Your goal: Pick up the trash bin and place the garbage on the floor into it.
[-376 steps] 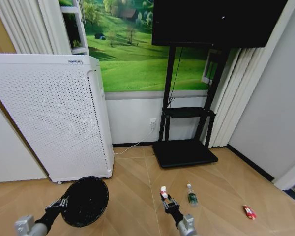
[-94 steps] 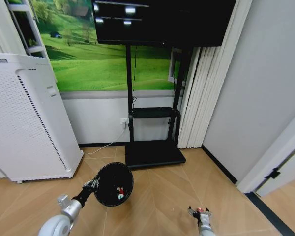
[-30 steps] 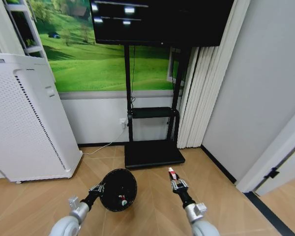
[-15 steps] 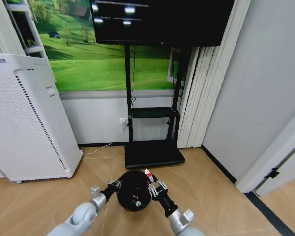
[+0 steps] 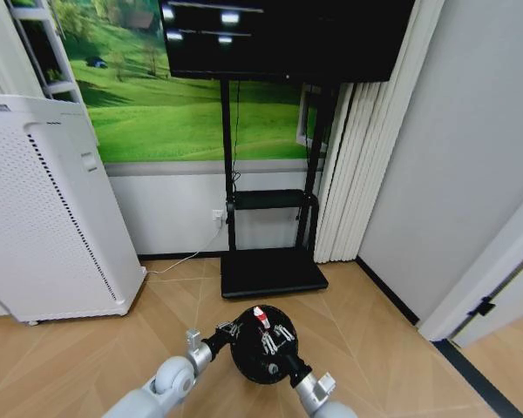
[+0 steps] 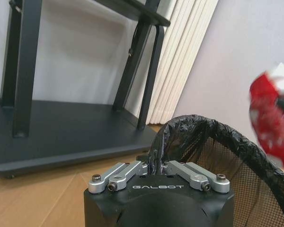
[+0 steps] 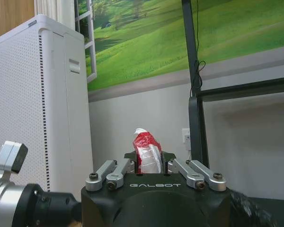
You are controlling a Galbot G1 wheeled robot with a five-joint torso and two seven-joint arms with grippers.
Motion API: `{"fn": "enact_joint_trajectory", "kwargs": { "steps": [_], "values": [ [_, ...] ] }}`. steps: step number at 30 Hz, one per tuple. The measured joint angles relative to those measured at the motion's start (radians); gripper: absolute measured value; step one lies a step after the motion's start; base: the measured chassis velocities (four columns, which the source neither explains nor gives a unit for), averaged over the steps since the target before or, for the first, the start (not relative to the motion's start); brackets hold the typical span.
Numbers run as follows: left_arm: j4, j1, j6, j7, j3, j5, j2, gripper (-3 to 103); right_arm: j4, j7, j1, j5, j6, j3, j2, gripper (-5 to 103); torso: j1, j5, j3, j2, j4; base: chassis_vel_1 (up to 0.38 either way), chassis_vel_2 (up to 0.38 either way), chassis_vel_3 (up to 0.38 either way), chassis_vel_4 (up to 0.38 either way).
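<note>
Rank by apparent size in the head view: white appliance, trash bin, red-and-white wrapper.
1. White appliance, largest.
2. Trash bin, held by the left end effector.
3. Red-and-white wrapper, held by the right end effector.

Left gripper (image 6: 155, 166) is pinched tight on the rim of the trash bin (image 6: 217, 156), black liner bunched over the mesh wall. A blurred red-and-white wrapper (image 6: 273, 118) hangs just above the bin's mouth. Beyond the gripper, the black stand base (image 6: 61, 137) sits before pleated curtains (image 6: 180, 56).
</note>
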Motion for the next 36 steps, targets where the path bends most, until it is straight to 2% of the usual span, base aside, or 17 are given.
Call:
{"fn": "enact_joint_trajectory", "kwargs": {
  "steps": [4,6,7,10,11,14,15,17,22,23,25,27,29,30,32,33,36],
  "values": [
    [-0.013,0.01,-0.001,0.001,-0.014,0.0,0.006,7,-0.009,0.004,-0.003,-0.012,0.001,0.001,0.004,25,0.0,0.0,0.0,0.0,0.0,0.0,0.0,0.0,0.0],
    [-0.023,0.021,-0.001,0.002,-0.028,0.002,0.01,7,-0.01,0.018,-0.007,-0.015,0.001,0.004,0.005,37,0.0,0.0,0.0,0.0,0.0001,0.0,0.0,0.0,0.0],
    [-0.023,0.021,-0.001,0.002,-0.028,0.002,0.01,7,-0.01,0.018,-0.007,-0.015,0.001,0.004,0.005,37,0.0,0.0,0.0,0.0,0.0001,0.0,0.0,0.0,0.0],
    [-0.035,0.04,-0.003,0.001,-0.069,0.002,0.007,7,-0.006,0.044,-0.012,-0.035,0.005,0.019,0.008,54,0.0,0.0,0.0,0.0,0.0,0.0,0.0,0.0,0.0],
    [-0.035,0.04,-0.003,0.001,-0.069,0.002,0.007,7,-0.006,0.044,-0.012,-0.035,0.005,0.019,0.008,54,0.0,0.0,0.0,0.0,0.0,0.0,0.0,0.0,0.0],
    [-0.049,0.068,-0.001,-0.012,-0.105,0.006,-0.003,7,0.011,0.072,-0.022,-0.04,0.013,0.029,0.005,70,0.0,0.0,0.0,0.0,-0.0001,0.0,0.0,0.0,0.0],
    [-0.049,0.068,-0.001,-0.012,-0.105,0.006,-0.003,7,0.011,0.072,-0.022,-0.04,0.013,0.029,0.005,70,0.0,0.0,0.0,0.0,-0.0001,0.0,0.0,0.0,0.0],
    [-0.054,0.087,0.001,-0.025,-0.13,0.011,-0.015,7,0.026,0.074,-0.023,-0.04,0.033,0.041,0.007,75,0.0,0.0001,0.0,0.0,-0.0003,0.0,0.0,0.0,0.0],
    [-0.082,0.178,-0.012,-0.138,-0.252,0.027,-0.067,7,0.109,0.126,-0.025,-0.042,0.085,0.159,0.025,96,0.0,-0.0001,0.0,0.0,-0.0001,0.0,0.0,0.0,0.0],
    [-0.082,0.178,-0.012,-0.138,-0.252,0.027,-0.067,7,0.109,0.126,-0.025,-0.042,0.085,0.159,0.025,96,0.0,-0.0001,0.0,0.0,-0.0001,0.0,0.0,0.0,0.0],
    [-0.106,0.239,-0.033,-0.194,-0.332,0.057,-0.082,7,0.125,0.186,-0.027,-0.039,0.093,0.201,0.023,100,0.0,-0.0002,0.0,0.0,-0.0004,0.0,0.0,0.0,0.0],
    [-0.112,0.249,-0.033,-0.199,-0.344,0.058,-0.084,7,0.125,0.193,-0.026,-0.039,0.091,0.205,0.023,100,0.0,0.0,0.0,0.0,-0.0004,0.0,0.0,0.0,0.0],
    [-0.179,0.35,-0.02,-0.227,-0.458,0.063,-0.098,7,0.117,0.225,-0.013,-0.054,0.061,0.23,0.033,100,0.0,-0.0004,0.0,0.0,0.0003,0.0,0.0,0.0,0.0],
    [-0.179,0.35,-0.02,-0.227,-0.458,0.063,-0.098,7,0.117,0.225,-0.013,-0.054,0.061,0.23,0.033,100,0.0,-0.0004,0.0,0.0,0.0003,0.0,0.0,0.0,0.0],
    [-0.253,0.448,0.008,-0.278,-0.572,0.062,-0.104,7,0.098,0.256,0.001,-0.103,0.006,0.244,0.042,100,0.0,0.0001,0.0,0.0,0.0,0.0,0.0,0.0,0.0],
    [-0.253,0.448,0.008,-0.278,-0.572,0.062,-0.104,7,0.098,0.256,0.001,-0.103,0.006,0.244,0.042,100,0.0,0.0001,0.0,0.0,0.0,0.0,0.0,0.0,0.0],
    [-0.338,0.626,0.025,-0.331,-0.823,0.032,-0.127,7,0.088,0.322,0.025,-0.096,-0.055,0.233,0.054,100,0.0,-0.0005,0.0,0.0,0.0,0.0,0.0,0.0,0.0]
  ]
}}
